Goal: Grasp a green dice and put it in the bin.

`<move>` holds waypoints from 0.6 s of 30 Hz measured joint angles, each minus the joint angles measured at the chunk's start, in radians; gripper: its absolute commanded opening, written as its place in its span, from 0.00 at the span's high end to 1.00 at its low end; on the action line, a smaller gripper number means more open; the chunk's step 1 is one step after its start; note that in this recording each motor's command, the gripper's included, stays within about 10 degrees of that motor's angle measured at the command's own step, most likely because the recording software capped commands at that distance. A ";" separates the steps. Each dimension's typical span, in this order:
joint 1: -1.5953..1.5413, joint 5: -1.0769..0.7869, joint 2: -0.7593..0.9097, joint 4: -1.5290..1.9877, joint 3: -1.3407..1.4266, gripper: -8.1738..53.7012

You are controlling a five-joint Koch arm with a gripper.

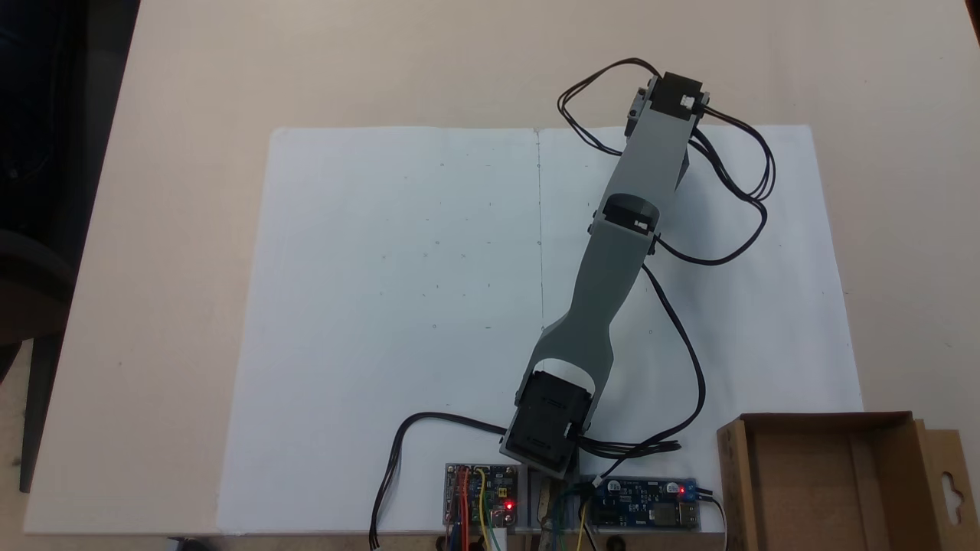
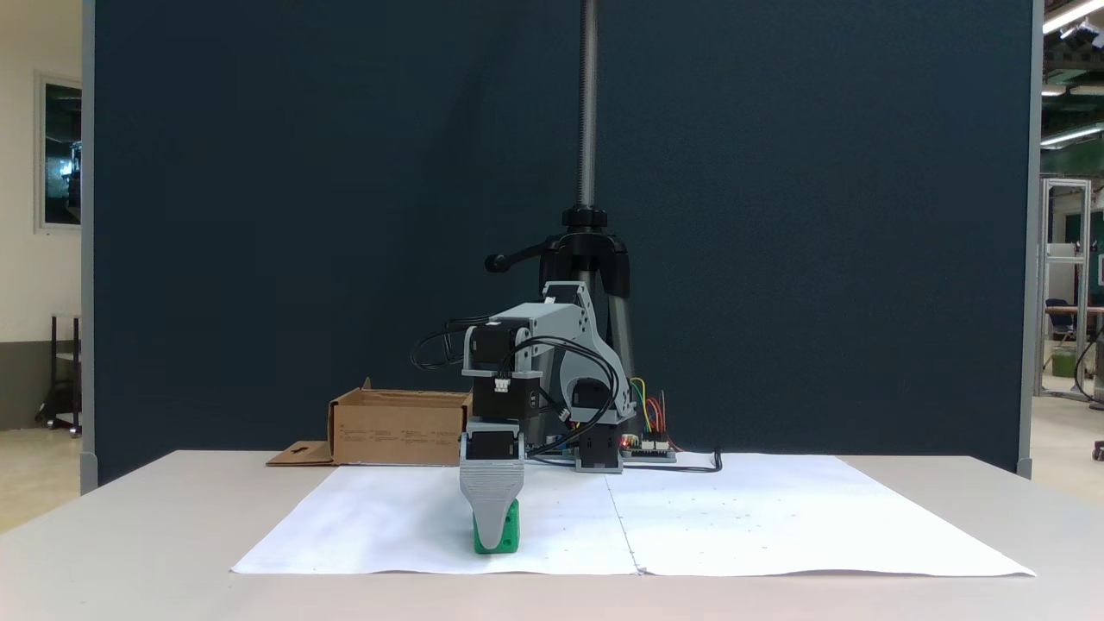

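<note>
While the gripper [image 2: 492,539] hangs low over white paper [image 2: 733,517], one jaw hides the green dice [image 2: 511,528]; jaw spacing unreadable. Cardboard bin [image 2: 397,427] well apart, beside circuit boards [image 1: 643,501].

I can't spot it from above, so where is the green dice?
In a fixed view, the green dice sits on the white paper, left of its centre crease, directly behind the lowered gripper.

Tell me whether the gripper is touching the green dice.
Cannot tell. In a fixed view the gripper hangs in front of the green dice, overlapping it and hiding any contact; only one grey finger faces the camera.
</note>
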 measured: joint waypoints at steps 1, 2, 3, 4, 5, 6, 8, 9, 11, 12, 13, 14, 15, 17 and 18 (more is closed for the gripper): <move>0.002 0.000 0.000 0.000 0.000 0.22; 0.002 0.000 0.000 0.000 0.000 0.23; 0.002 0.000 0.000 0.000 0.000 0.24; 0.003 0.000 0.000 0.000 0.000 0.24; 0.003 0.000 0.000 0.000 0.000 0.26; 0.003 0.000 0.000 0.000 -0.002 0.29; 0.003 0.000 -0.009 -0.002 -0.005 0.35; 0.003 0.000 -0.012 -0.002 -0.006 0.36; 0.005 0.000 -0.012 0.000 -0.006 0.38; 0.005 0.000 -0.012 0.000 -0.006 0.41; 0.005 0.000 -0.012 -0.002 -0.006 0.45; 0.003 0.000 -0.012 0.000 -0.006 0.49; 0.005 0.000 -0.012 0.000 -0.006 0.51; 0.005 0.000 -0.012 -0.002 -0.006 0.51; 0.005 0.000 -0.012 -0.002 -0.006 0.55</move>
